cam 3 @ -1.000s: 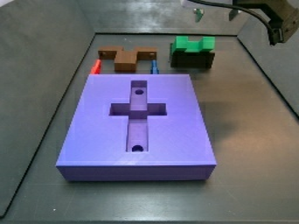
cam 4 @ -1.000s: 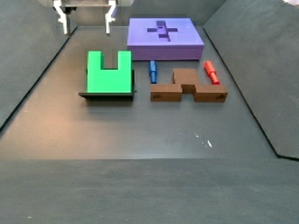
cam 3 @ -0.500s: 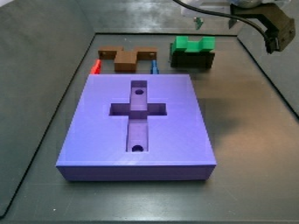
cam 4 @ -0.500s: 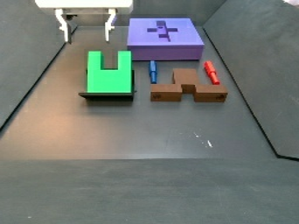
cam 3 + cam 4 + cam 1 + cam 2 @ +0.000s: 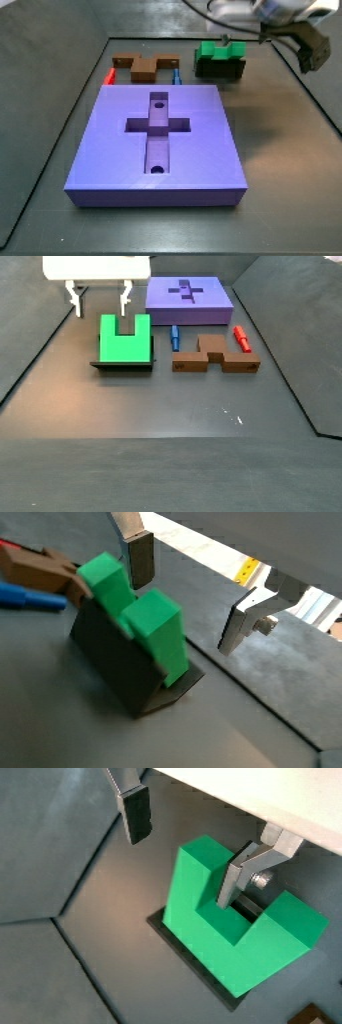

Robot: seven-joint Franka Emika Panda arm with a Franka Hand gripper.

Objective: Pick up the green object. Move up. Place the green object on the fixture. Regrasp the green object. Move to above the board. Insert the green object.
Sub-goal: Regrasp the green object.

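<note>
The green object (image 5: 124,339) rests on the fixture (image 5: 120,364), prongs pointing toward the far end, at the left of the floor in a side view. In a side view the green object (image 5: 221,50) sits on the fixture (image 5: 222,68) beyond the far right corner of the board (image 5: 160,140). The tool (image 5: 102,298) hangs open just above and beyond the green object, holding nothing. In a wrist view one finger (image 5: 135,813) stands clear of the green object (image 5: 234,928), the other close over its notch. The board (image 5: 189,295) lies at the far end, right of the tool. The brown T-shaped piece (image 5: 214,357) lies right of the fixture.
</note>
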